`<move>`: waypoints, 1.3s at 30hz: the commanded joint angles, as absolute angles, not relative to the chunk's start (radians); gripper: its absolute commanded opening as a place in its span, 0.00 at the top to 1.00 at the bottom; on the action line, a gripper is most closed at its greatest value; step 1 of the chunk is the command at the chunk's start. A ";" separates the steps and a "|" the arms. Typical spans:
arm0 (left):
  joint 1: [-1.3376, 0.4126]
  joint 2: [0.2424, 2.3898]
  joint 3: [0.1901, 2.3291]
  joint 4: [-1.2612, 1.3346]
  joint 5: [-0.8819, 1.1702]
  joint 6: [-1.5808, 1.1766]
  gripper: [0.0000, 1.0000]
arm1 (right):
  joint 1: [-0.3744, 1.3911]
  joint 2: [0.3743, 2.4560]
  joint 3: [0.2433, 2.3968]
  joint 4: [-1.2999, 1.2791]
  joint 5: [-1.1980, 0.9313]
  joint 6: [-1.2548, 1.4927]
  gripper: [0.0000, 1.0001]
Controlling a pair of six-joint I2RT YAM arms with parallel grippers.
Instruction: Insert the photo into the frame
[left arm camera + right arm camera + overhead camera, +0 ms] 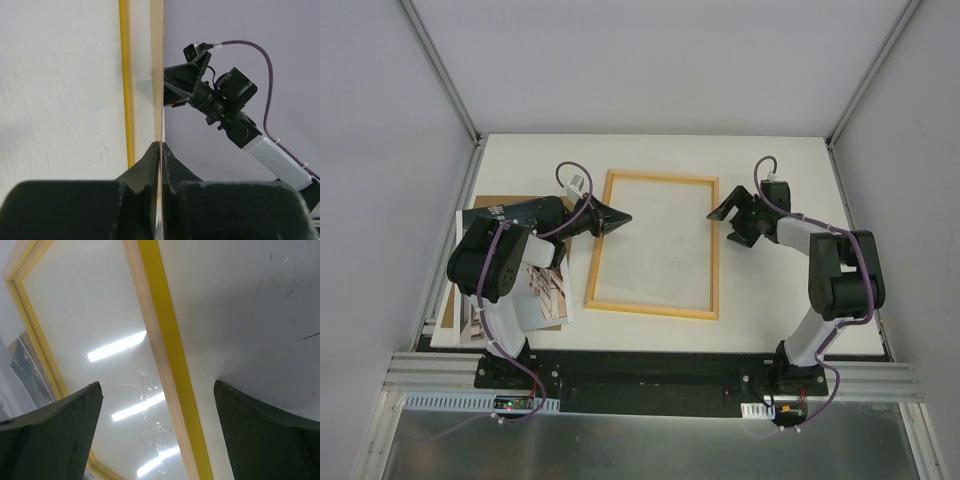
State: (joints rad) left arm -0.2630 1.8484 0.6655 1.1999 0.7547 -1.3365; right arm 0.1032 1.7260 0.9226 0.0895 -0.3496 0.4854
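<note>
The frame (655,309) lies flat in the middle of the table, pale wood with a yellow face (165,340), and lights reflect in its clear pane. My left gripper (626,218) is shut, its tips just past the upper part of the left rail; the left wrist view shows the fingers (160,144) pressed together, pointing along a rail (157,75). My right gripper (726,225) stands open over the right rail, which runs between its fingers (155,384). The photo (545,290) lies at the table's left, partly under my left arm.
A brown backing board (495,205) lies under the photo at the left edge. Grey enclosure walls stand close on three sides. A metal rail (640,375) with the arm bases runs along the near edge. My right arm (215,97) shows in the left wrist view.
</note>
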 commanded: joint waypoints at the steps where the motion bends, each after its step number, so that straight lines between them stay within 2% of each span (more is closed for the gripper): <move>1: -0.275 1.865 0.703 1.299 0.782 -1.341 1.00 | 0.121 1.741 0.965 0.115 -0.364 0.468 0.05; 15: -0.275 1.928 0.716 1.338 0.805 -1.355 1.00 | 0.141 1.747 0.982 0.101 -0.356 0.456 0.05; 39: -0.275 1.937 0.815 1.023 0.854 -1.203 1.00 | 0.156 1.747 0.999 0.080 -0.344 0.436 0.04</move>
State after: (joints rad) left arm -0.2623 1.9335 0.7795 1.0523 0.8112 -1.2594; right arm 0.1429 1.7462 0.9604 0.0734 -0.3302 0.4442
